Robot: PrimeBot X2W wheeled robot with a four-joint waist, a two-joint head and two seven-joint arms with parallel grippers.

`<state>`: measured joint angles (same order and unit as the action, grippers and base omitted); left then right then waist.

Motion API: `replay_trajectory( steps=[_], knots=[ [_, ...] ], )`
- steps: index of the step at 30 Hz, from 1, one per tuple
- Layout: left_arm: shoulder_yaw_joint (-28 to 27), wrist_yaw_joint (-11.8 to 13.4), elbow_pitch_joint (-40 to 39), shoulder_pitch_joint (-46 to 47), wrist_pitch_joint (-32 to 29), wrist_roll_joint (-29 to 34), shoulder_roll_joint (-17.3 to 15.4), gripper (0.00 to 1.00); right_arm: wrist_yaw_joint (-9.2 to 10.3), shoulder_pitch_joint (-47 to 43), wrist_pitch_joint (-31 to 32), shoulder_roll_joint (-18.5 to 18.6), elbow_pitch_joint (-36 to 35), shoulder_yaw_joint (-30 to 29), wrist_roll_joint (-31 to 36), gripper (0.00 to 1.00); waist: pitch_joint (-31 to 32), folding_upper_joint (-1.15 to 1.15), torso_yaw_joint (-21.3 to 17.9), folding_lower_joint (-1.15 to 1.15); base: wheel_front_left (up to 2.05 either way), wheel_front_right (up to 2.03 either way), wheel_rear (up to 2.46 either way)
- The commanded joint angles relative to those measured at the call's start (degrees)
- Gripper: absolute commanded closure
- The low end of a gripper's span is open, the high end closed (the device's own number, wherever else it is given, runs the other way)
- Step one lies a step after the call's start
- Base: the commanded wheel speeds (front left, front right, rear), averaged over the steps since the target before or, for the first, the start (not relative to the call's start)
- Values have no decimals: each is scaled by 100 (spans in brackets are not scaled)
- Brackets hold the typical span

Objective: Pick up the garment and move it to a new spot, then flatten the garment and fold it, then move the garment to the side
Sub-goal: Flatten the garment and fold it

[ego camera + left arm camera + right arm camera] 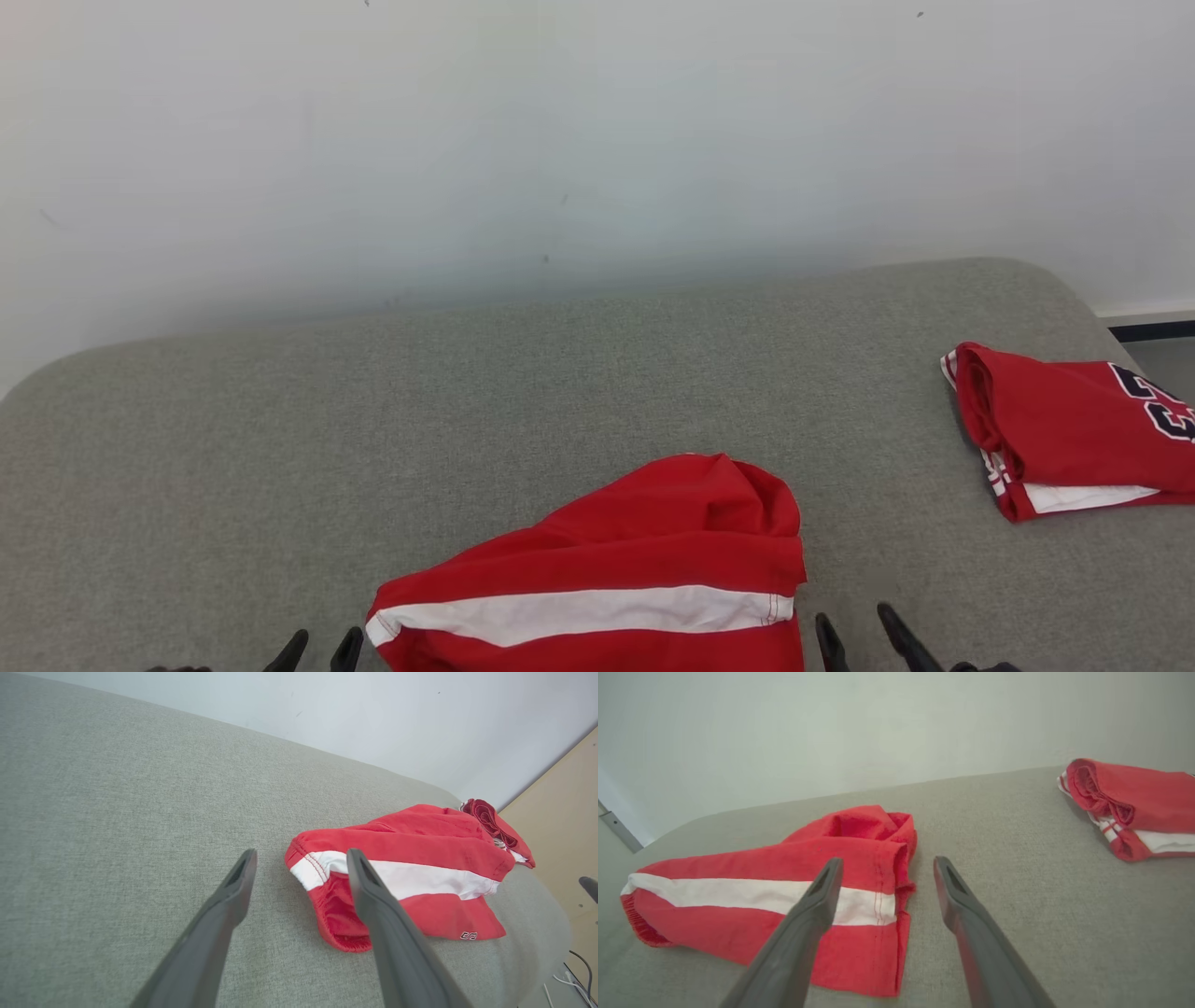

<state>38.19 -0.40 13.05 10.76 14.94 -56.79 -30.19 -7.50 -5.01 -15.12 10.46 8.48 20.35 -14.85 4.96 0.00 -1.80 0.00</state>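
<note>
So in the head view our garment is bunched up at the near edge of the grey padded top, between our left gripper and right gripper. Both have their fingers spread wide with nothing in them. The other folded red piece sits well apart on the right.

Left wrist view gives us what the head misses: the open elastic waistband and a small logo near the hem.

Right wrist view shows the opposite end doubled over itself.

Our worry: grab just one layer and it'll flatten crooked, or we drag it off that near edge.
</note>
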Motion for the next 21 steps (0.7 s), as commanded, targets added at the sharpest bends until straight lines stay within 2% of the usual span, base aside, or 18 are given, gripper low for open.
replay_trajectory(
  steps=[1,7,13,19,20,21],
  knots=[
    [-30,15,-1,-89,29,90,12,0,2,99,0,26,212,48,-108,0,2,0,1,0,0,0,0],
    [-234,92,-102,-186,31,338,170,0,2,751,-1,40,1518,437,-398,0,-2,0,64,0,0,0,0],
    [-342,217,-286,-331,27,913,377,0,2,1593,0,10,2820,885,-919,0,-72,0,346,0,0,0,0],
    [-342,195,-312,-364,27,1034,442,0,2,1922,0,-67,3388,1042,-1124,0,-138,0,504,0,0,0,0],
    [-341,185,-313,-363,27,1043,449,0,2,1953,0,-76,3459,1061,-1138,18,-148,0,520,0,0,0,0],
    [-340,178,-310,-358,27,1050,453,0,2,1974,0,-82,3512,1076,-1156,44,-157,0,532,0,0,0,0]
  ],
)
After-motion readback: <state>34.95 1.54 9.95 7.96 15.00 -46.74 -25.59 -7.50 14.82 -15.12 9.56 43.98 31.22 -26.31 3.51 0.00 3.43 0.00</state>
